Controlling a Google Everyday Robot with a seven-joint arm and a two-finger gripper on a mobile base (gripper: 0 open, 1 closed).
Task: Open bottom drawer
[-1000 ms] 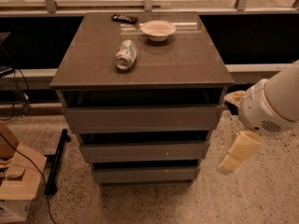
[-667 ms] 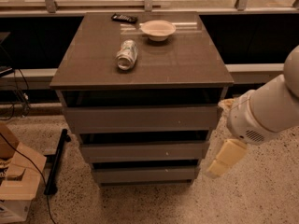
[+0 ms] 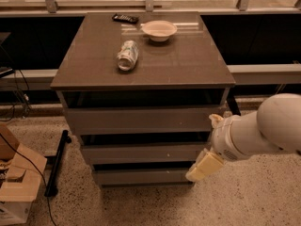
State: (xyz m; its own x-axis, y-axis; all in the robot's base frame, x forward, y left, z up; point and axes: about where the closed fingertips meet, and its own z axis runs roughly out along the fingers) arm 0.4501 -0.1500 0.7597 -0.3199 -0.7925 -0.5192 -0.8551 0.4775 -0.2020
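The grey-brown cabinet [image 3: 141, 69] has three drawer fronts. The bottom drawer [image 3: 141, 175] is the lowest, narrowest front, plain and handleless, with a dark gap above it. The middle drawer [image 3: 141, 153] and the widest top drawer [image 3: 141, 120] sit above it. My gripper [image 3: 202, 167] hangs from the white arm [image 3: 263, 128] at the right. Its cream fingertip lies against the right end of the bottom drawer front.
On the cabinet top lie a crushed can [image 3: 127, 55], a white bowl [image 3: 159, 30] and a dark remote [image 3: 125, 18]. A cardboard box [image 3: 16, 182] and cables are on the floor at the left, with a black bar [image 3: 56, 161] beside the cabinet. A railing runs behind.
The arm has moved left and down toward the cabinet. The gripper has come from beside the cabinet to the right end of the bottom drawer. The drawers have not moved.
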